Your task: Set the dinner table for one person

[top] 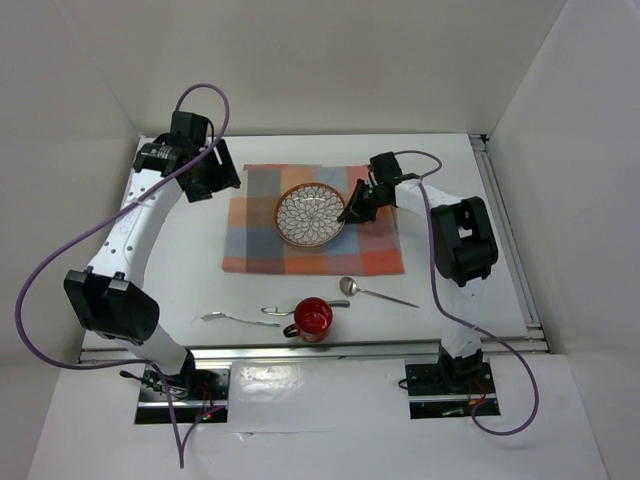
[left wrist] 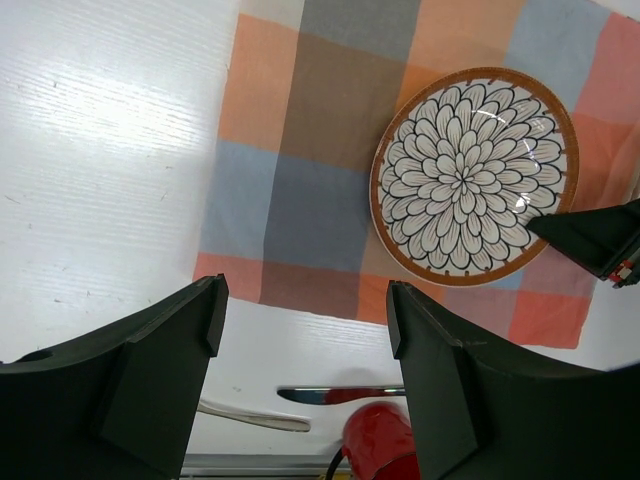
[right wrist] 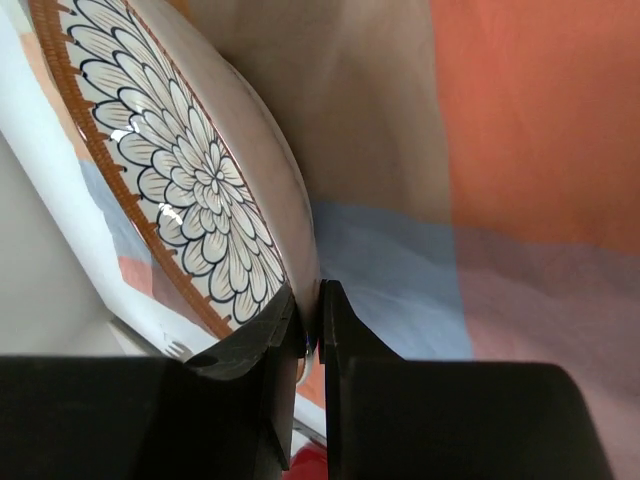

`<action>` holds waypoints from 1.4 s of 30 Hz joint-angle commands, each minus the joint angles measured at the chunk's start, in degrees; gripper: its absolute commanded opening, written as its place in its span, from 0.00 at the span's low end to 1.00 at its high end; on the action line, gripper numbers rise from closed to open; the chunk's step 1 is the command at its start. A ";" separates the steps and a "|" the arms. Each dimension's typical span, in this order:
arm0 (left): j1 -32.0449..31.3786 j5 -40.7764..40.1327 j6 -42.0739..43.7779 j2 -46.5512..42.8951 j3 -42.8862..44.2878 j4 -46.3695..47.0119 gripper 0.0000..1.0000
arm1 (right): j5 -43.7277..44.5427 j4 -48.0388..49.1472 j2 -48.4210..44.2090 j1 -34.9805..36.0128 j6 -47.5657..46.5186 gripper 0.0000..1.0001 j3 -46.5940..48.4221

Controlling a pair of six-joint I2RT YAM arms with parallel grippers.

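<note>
A round plate [top: 311, 215] with a black-and-white petal pattern and a brown rim lies on the orange-and-blue checked cloth [top: 250, 240] in the middle of the white dinner table [top: 180, 280]. My right gripper [top: 352, 212] is at the plate's right edge. In the right wrist view it [right wrist: 318, 300] is shut on the rim of the plate [right wrist: 190, 170], one finger on each side. My left gripper [top: 215, 180] hovers by the cloth's far left corner. Its jaws [left wrist: 305, 310] stand wide open and hold nothing. The plate [left wrist: 470, 175] and cloth [left wrist: 310, 200] lie beyond them.
In front of the cloth lie a spoon [top: 375, 292], a knife [top: 285, 310] and a fork [top: 235, 319]. A red mug [top: 312, 318] stands beside them near the metal rail at the near edge. White walls enclose the table.
</note>
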 commanded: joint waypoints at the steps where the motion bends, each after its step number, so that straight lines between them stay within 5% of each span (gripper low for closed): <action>1: 0.22 0.81 -0.77 -0.16 -0.44 0.54 0.82 | -5.99 5.53 -0.61 -0.36 2.26 0.00 6.39; 5: 0.22 0.82 -0.77 -0.16 -1.66 0.54 0.82 | -7.22 2.20 1.78 -0.36 2.78 0.04 8.58; 10: 0.22 1.43 -0.77 -0.16 -1.67 0.54 0.82 | -6.00 -2.82 2.66 -0.36 -0.11 0.63 10.43; 14: 0.22 2.57 -0.77 -0.16 -1.67 1.15 0.82 | -0.13 -6.95 -1.19 -0.36 -2.48 0.86 11.65; 22: 0.22 1.88 0.38 0.89 0.18 1.15 0.82 | 13.33 -13.72 -19.38 1.30 -8.02 0.90 4.30; 29: 0.22 1.87 0.38 0.89 0.79 1.15 0.82 | 20.02 -17.15 -35.64 16.30 -12.33 0.88 -8.45; 35: 0.22 0.73 0.38 0.89 -0.26 1.15 0.82 | 23.36 -22.95 -38.74 30.11 -7.08 0.88 -17.16; 42: 0.22 0.20 -0.24 -0.86 -1.49 1.15 0.82 | 18.70 -19.80 -36.73 36.99 -4.07 0.88 -24.02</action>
